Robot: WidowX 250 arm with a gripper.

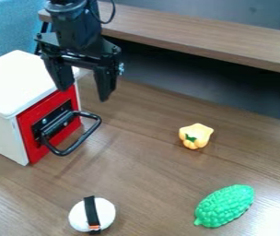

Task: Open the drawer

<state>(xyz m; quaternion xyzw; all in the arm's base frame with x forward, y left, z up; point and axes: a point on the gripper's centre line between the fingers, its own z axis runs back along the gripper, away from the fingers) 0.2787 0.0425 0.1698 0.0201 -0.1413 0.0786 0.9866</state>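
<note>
While the gripper (83, 95) hides one corner, the view crops the cabinet (18, 80).

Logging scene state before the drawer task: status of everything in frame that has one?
Drawer: shut, red front flush with the white box.
Handle: sticking out from the front, not held.
Gripper: open, empty.
Black strip: wrapped over the white toy.
</note>
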